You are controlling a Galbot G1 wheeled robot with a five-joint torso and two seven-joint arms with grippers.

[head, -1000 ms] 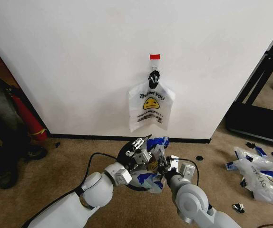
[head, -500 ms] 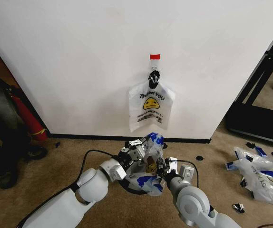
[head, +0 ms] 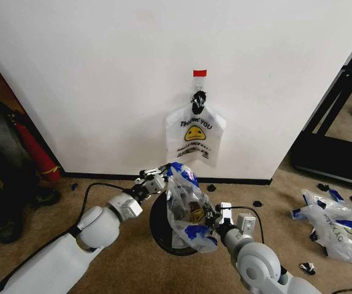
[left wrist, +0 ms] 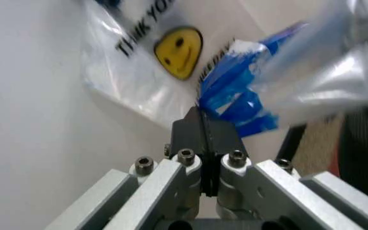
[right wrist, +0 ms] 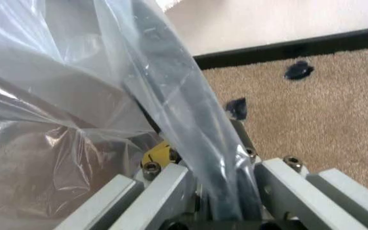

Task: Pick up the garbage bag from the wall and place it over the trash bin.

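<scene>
Your left gripper (head: 158, 178) is clamped on the blue-printed edge of the garbage bag (head: 187, 208), and the right gripper (head: 214, 218) pinches the opposite edge; since a second ago the left has swung out to the left, stretching the bag mouth wider. The bag hangs between them, directly over the trash bin (head: 161, 224), not yet seated on its rim. A same-print bag (head: 195, 138) hangs on the black hook (head: 198, 97) just beyond.
</scene>
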